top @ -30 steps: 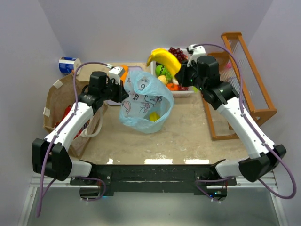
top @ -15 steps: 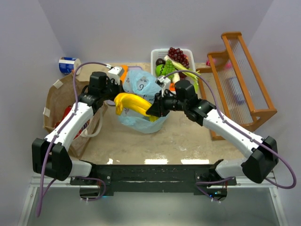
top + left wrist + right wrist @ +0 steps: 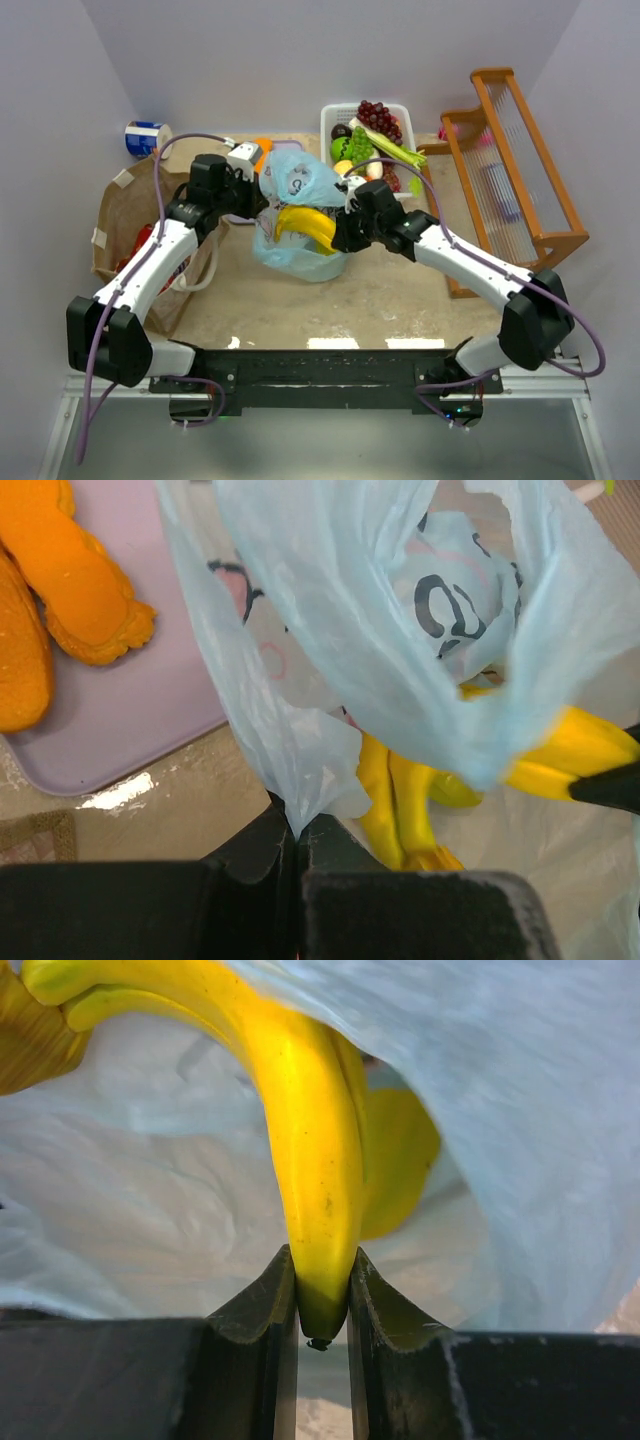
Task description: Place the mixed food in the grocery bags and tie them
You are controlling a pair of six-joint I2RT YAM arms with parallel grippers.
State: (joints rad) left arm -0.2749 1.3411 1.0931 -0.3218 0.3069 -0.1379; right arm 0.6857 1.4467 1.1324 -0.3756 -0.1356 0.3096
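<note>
R claw (image 3: 322, 1295): narrow, clamped on end of banana bunch (image 3: 312, 1160). Bunch at mouth of blue bag (image 3: 296, 178), partly under its thin plastic, near centre of worktop (image 3: 400, 290). Bag's bottom down on worktop, pink & black prints on its side. Another yellow piece (image 3: 400, 805) lower inside bag.

L claw (image 3: 297, 832): pinched shut on a fold of bag's edge, plastic rising from there. Just beyond L claw, lilac board (image 3: 150, 690) w/ two orange slabs (image 3: 85, 580) on it.

Far L, brown paper bag (image 3: 125, 215) lying on worktop, partly under L arm. Behind blue bag, white basket (image 3: 326, 125) w/ grapes (image 3: 378, 112), leafy greens (image 3: 358, 148) & other bits inside, too small to tell. Far R, wooden rack (image 3: 520, 170), apart from both arms.
</note>
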